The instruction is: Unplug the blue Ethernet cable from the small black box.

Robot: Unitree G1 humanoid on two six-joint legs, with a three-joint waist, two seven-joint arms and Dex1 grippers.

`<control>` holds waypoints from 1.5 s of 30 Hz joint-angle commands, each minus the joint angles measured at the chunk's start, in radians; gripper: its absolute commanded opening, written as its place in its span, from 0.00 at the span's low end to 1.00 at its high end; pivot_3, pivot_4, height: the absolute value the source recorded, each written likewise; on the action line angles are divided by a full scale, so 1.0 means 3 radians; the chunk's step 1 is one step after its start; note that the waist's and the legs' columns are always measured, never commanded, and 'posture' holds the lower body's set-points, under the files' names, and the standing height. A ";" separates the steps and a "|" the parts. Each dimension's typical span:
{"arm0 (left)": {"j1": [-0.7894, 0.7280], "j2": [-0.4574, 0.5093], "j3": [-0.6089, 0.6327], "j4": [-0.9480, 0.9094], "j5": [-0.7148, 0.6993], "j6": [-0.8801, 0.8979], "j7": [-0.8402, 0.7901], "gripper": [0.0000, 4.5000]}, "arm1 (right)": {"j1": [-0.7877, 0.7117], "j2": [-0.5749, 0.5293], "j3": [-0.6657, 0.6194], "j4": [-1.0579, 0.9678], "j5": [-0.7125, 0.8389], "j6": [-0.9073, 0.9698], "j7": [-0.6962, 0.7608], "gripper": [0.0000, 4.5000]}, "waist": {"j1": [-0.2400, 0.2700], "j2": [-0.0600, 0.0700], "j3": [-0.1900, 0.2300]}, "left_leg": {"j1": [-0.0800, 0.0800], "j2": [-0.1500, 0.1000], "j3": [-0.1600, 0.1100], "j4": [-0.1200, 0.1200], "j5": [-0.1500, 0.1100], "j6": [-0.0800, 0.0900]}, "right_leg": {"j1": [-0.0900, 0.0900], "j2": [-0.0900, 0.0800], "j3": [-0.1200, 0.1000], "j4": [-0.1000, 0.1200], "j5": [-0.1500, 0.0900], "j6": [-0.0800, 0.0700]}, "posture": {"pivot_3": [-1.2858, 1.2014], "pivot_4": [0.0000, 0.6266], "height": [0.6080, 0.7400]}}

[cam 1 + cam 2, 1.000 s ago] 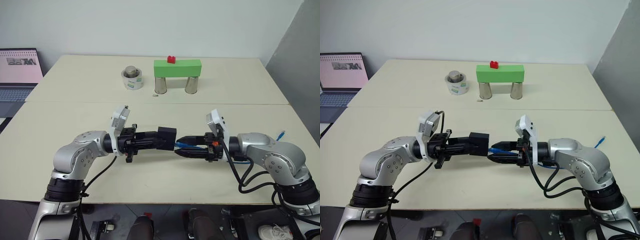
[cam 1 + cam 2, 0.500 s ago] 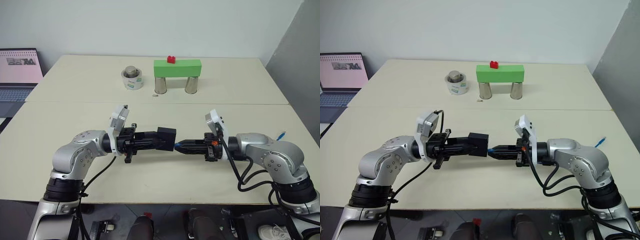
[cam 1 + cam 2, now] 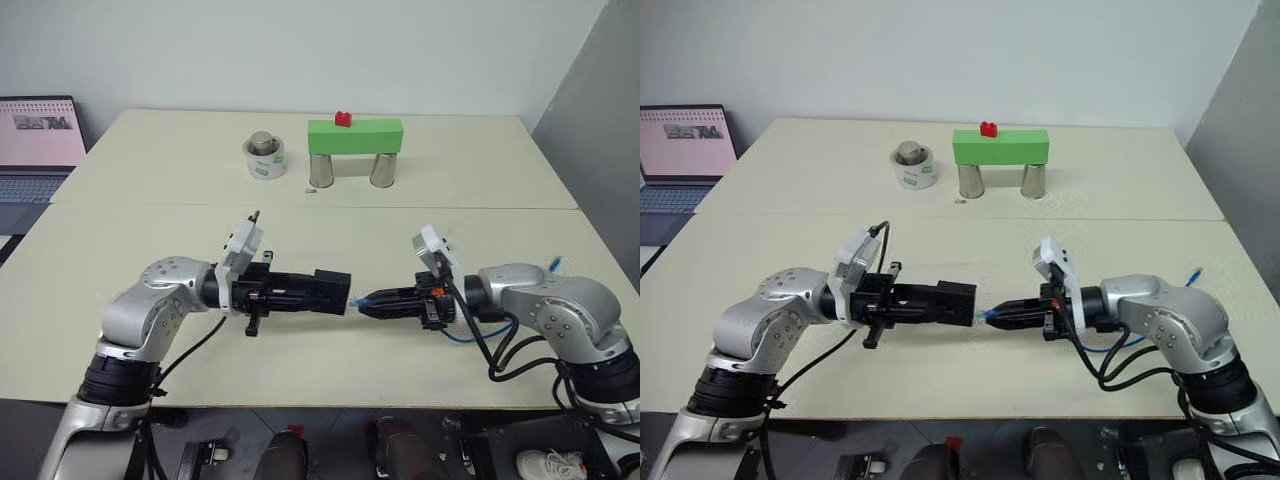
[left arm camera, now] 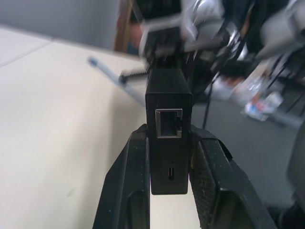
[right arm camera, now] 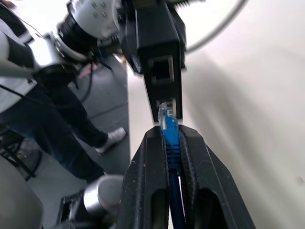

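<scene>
Left gripper (image 4: pixel 167 157) clamped on small black box (image 4: pixel 167 102), right gripper (image 5: pixel 171 143) pinching blue Ethernet cable (image 5: pixel 169 125), plug just clear of port

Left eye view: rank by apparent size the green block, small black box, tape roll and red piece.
1. Green block, farther away, so truly larger.
2. Small black box and tape roll: too alike to rank; the box is nearer.
3. Red piece.
</scene>
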 commanded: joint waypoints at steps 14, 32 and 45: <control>0.0130 -0.0028 0.0079 -0.0017 0.0113 -0.0158 0.0187 0.17 | -0.0348 0.0560 0.0059 0.2130 -0.2162 -0.2010 -0.1456 0.19 | -0.0020 -0.0001 0.0000 | -0.0020 -0.0001 0.0004 0.0003 0.0000 0.0000 | -0.0017 -0.0001 0.0004 0.0002 0.0003 0.0003 | 0.52 0.24 1.00; 0.0124 -0.0771 0.0824 0.1184 0.0981 -0.1671 0.2372 0.17 | 0.0127 0.0235 -0.0083 -0.0070 -0.1109 -0.1275 -0.0214 0.91 | -0.0010 0.0003 0.0002 | -0.0005 0.0004 -0.0005 0.0005 0.0000 0.0000 | -0.0004 0.0002 -0.0002 0.0006 0.0004 0.0000 | 0.52 0.24 1.00; -0.0227 -0.1074 0.0947 0.2733 0.1335 -0.2743 0.3131 0.34 | 0.0002 0.0492 0.0144 -0.0089 -0.1300 -0.1178 -0.0386 0.92 | 0.0027 -0.0002 -0.0001 | -0.0012 -0.0006 -0.0006 0.0006 0.0001 -0.0001 | -0.0003 -0.0008 -0.0005 0.0002 0.0010 0.0003 | 0.52 0.24 1.00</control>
